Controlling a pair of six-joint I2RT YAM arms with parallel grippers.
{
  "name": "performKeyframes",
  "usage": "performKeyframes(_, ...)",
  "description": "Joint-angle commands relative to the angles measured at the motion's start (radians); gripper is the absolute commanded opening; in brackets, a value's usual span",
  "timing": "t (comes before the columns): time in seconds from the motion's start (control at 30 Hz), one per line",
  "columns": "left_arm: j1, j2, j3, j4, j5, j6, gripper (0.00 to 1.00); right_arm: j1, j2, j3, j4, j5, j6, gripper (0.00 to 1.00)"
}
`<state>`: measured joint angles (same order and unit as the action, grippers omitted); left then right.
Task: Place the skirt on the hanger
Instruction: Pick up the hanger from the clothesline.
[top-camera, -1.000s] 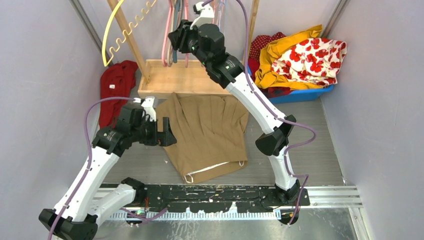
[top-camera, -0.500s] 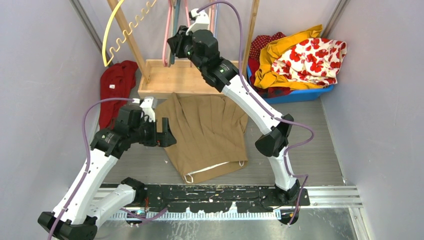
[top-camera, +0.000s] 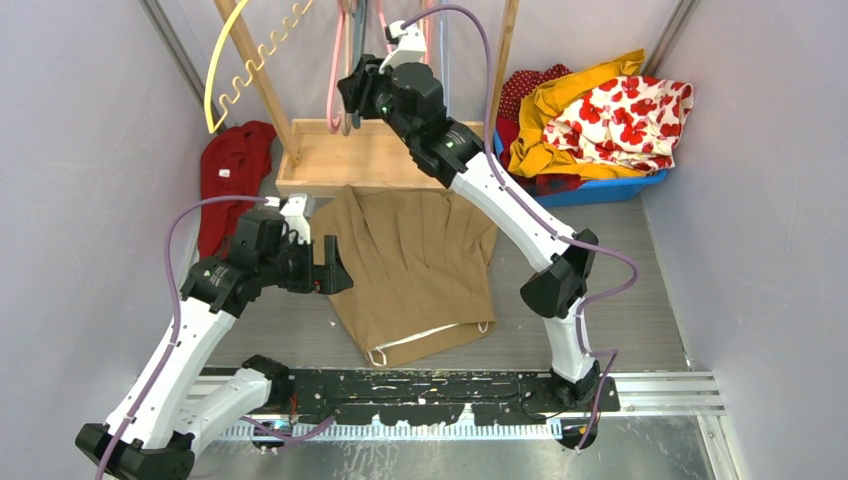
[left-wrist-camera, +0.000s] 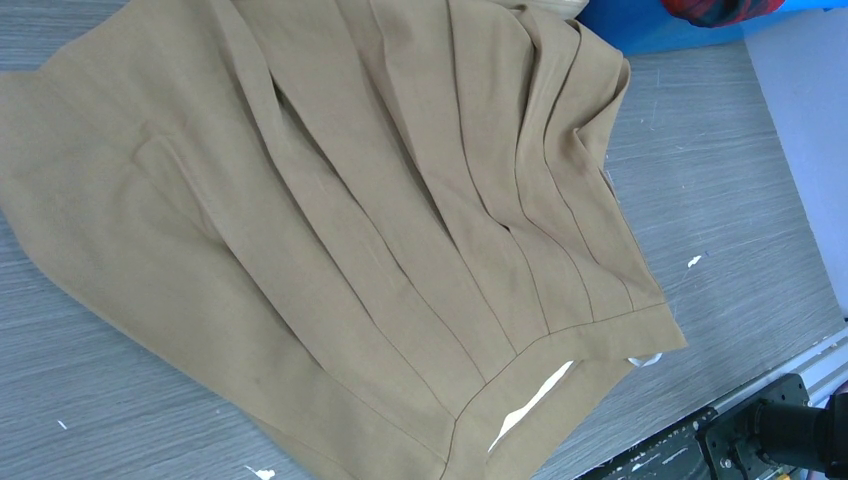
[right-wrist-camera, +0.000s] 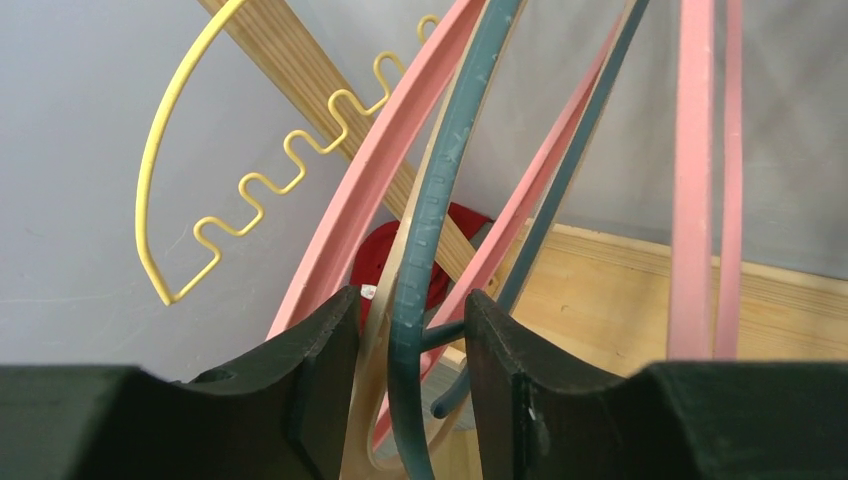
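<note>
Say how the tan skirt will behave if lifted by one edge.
The skirt will probably go floppy and drape, since it lies spread in soft pleats. It looks like thin cloth, so it is likely light. Its pleats would likely fan open, and the white lining at its open end may slip out.

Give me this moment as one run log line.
right gripper: open, jaws astride teal hanger | left gripper: open, at skirt edge | skirt: flat, not hung

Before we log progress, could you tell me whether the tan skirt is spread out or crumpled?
Spread out: the skirt lies flat on the table, its pleats fanned and visible in both views.
</note>
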<state>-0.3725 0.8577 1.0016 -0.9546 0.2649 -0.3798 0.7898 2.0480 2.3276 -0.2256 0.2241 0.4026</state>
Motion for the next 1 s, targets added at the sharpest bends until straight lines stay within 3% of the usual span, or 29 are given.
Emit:
performKeyframes(0.0,0.005,-0.008,0.017,0.010,0.016,0.019,0.94,-0.007,-0.078,-0.048,0.016,0.016,-0.017,0.49)
performKeyframes(0.3,0.005,-0.006,0.025,0.005,0.015,0.018,0.93,-0.016,-0.134,-0.118,0.068,0.009,-0.005,0.49)
performKeyframes(0.53,0.004,-0.005,0.025,0.002,0.017,0.016,0.92,-0.022,-0.168,-0.154,0.096,0.000,0.002,0.55)
performKeyframes(0.83,0.005,-0.005,0.022,0.002,0.020,0.012,0.91,-0.028,-0.229,-0.237,0.158,-0.002,0.013,0.54)
performKeyframes(0.97,0.004,-0.003,0.020,0.001,0.021,0.012,0.90,-0.033,-0.254,-0.264,0.174,-0.008,0.013,0.61)
